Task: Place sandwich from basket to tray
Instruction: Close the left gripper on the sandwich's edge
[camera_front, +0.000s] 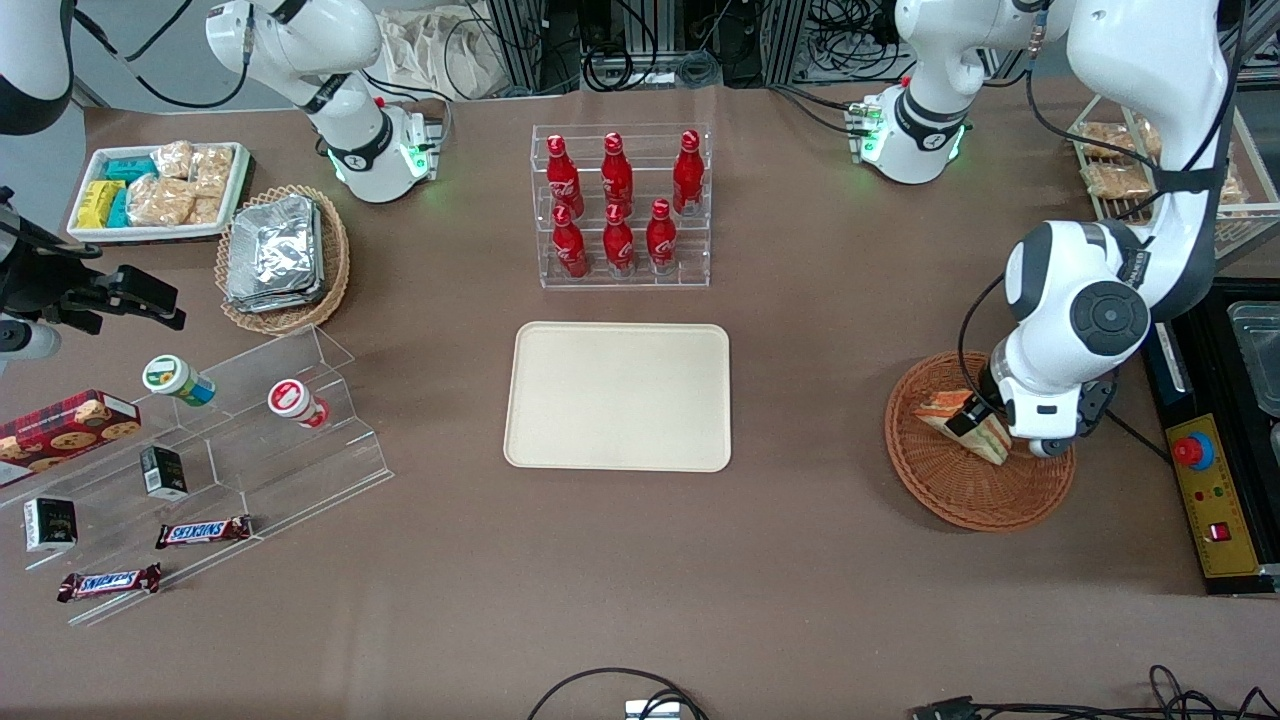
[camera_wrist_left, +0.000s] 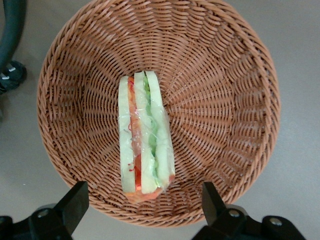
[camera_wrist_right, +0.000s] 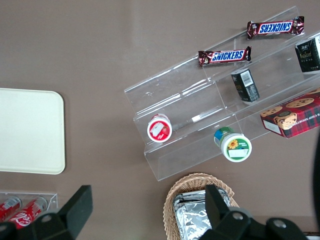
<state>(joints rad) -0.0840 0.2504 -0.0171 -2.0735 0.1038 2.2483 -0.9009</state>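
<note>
Brown matte cloth covers the whole table (camera_front: 800, 600), and on it we see the round, reddish-brown woven wicker basket (camera_front: 945, 495) toward the working arm's end. Our gripper (camera_wrist_left: 142, 205) hangs just above the basket, its 2 black fingers (camera_wrist_left: 75, 200) spread wide apart and grasping nothing, one on each side of the sandwich's nearer end without touching it.

We find the sandwich (camera_wrist_left: 145, 140) lying inside the basket, a plastic-wrapped wedge standing on its edge, so its layers show as stripes: pale bread slices with red and green filling between them and an orange patch at one tip. In the front view it rests on the basket's woven bottom, close under the arm's white wrist.

We see the tray (camera_front: 619, 396) near the table's middle, well apart from the basket: flat, smooth, cream-beige, rectangular with rounded corners and a low rim. Farther from the front camera than the tray stands a clear acrylic rack (camera_front: 622, 275) holding 6 glossy red bottles (camera_front: 617, 175).
</note>
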